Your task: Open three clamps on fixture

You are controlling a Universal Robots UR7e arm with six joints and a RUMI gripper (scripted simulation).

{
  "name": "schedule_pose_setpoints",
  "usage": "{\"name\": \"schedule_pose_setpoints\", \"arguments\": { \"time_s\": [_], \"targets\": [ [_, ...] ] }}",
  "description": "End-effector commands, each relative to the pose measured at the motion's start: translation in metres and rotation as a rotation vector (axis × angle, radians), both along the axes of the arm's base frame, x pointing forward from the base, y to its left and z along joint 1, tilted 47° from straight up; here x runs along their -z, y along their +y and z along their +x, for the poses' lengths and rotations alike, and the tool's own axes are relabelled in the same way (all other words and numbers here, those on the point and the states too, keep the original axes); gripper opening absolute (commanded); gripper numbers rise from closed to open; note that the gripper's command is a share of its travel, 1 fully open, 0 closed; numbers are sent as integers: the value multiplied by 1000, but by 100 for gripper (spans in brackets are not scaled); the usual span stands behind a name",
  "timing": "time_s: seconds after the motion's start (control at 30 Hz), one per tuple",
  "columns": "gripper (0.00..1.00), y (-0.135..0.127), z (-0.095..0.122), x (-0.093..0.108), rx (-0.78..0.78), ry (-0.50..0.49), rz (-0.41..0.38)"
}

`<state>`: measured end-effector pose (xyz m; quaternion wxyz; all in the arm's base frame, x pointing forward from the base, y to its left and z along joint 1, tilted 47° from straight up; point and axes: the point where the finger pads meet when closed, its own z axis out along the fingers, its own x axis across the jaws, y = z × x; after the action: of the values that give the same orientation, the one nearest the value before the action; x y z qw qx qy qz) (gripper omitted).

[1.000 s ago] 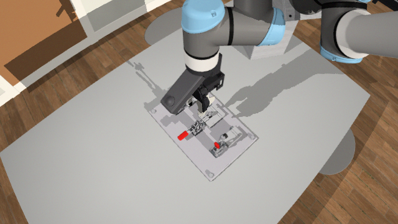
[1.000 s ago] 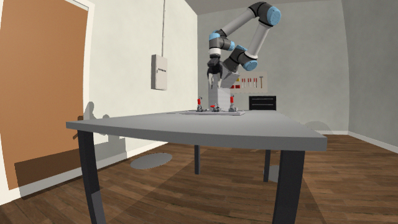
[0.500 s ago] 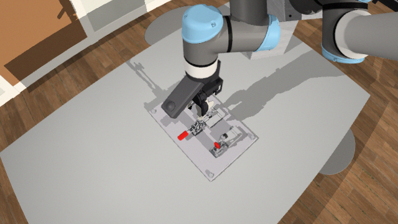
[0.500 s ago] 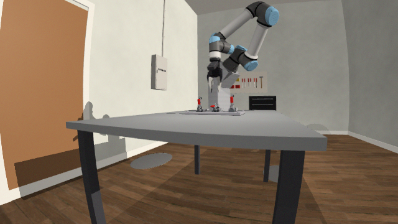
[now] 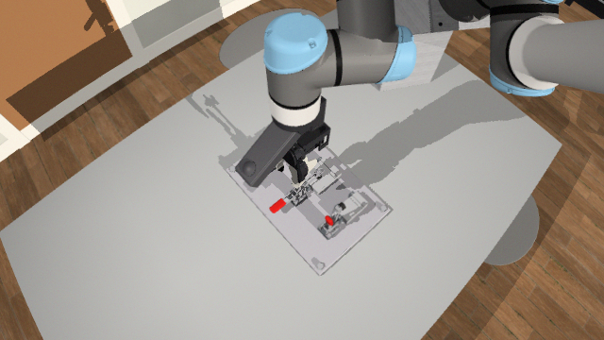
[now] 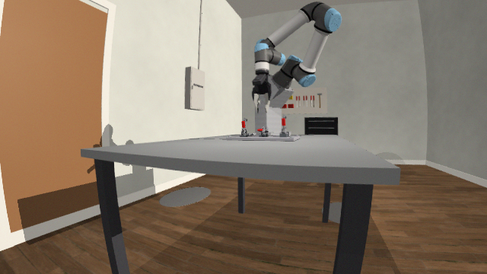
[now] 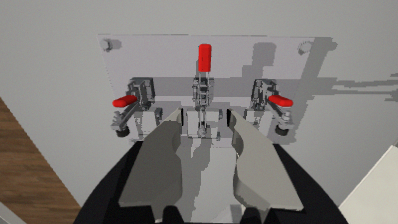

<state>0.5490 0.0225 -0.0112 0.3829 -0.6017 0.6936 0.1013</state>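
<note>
On the bench (image 5: 142, 264) sits the fixture (image 7: 150, 55) with its clamps. Above the middle clamp (image 7: 202, 90), the fingers hang partly apart, holding nothing. Coming down crooked, they might bump the parts.

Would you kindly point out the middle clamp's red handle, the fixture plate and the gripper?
middle clamp's red handle (image 7: 204, 57), wrist view, middle of the red grip.
fixture plate (image 7: 150, 55), wrist view, bare upper-left area.
gripper (image 7: 203, 120), wrist view, midway between fingertips.

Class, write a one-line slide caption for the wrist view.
Empty gripper hovers above a fixture plate with three red-handled clamps, lined up with the middle clamp.
</note>
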Motion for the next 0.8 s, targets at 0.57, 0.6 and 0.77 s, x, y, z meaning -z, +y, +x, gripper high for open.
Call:
{"name": "schedule_pose_setpoints", "arguments": {
  "time_s": [0.57,0.6,0.77],
  "targets": [
    [28,-9,30,-10,0,0,0],
    [28,-9,30,-10,0,0,0],
    [28,-8,30,-10,0,0,0]
  ]
}}
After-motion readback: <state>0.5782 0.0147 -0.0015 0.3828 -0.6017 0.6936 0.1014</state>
